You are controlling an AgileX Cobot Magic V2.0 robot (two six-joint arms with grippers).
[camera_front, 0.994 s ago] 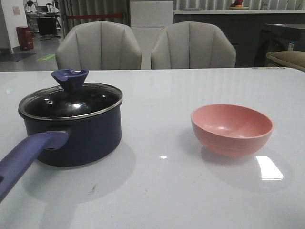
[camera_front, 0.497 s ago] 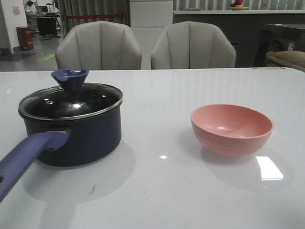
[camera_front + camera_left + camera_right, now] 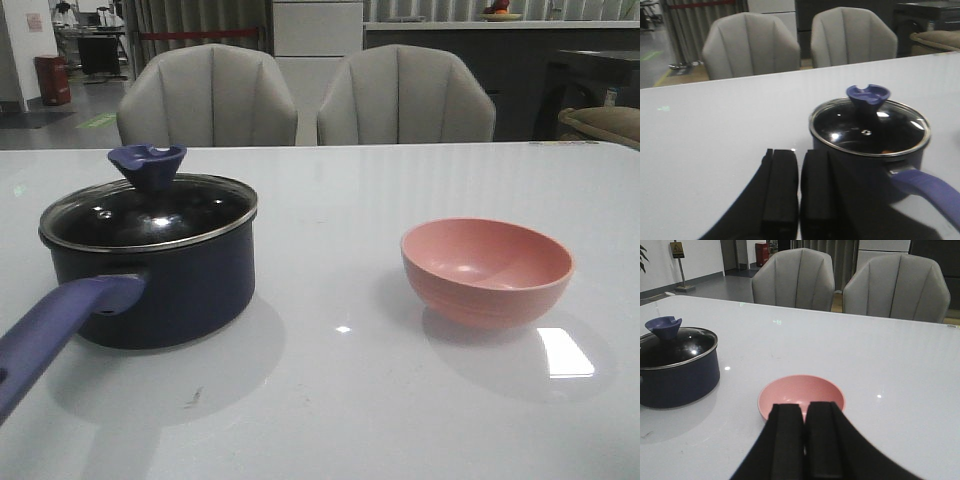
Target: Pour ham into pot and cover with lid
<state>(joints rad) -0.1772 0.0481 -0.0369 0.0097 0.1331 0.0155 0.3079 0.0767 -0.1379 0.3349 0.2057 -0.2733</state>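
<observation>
Lid [image 3: 150,212] on pot [image 3: 150,270], left of the empty pink bowl [image 3: 487,270] on the table [image 3: 340,400].
Ham [image 3: 883,149] shows faintly through the glass; left gripper [image 3: 799,192] and right gripper [image 3: 805,440] both closed, holding nothing.

Front view low, faces chairs; wrist views behind claws; all share pot [image 3: 150,262], left closest.

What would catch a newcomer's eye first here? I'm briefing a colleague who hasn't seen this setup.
First, the dark navy pot on the table's left side, its glass lid already seated and its purple-blue handle pointing toward the camera. Next, the pink bowl standing apart on the right, which looks empty. In the wrist views, the left gripper and the right gripper look closed on nothing, each in front of its object.
</observation>
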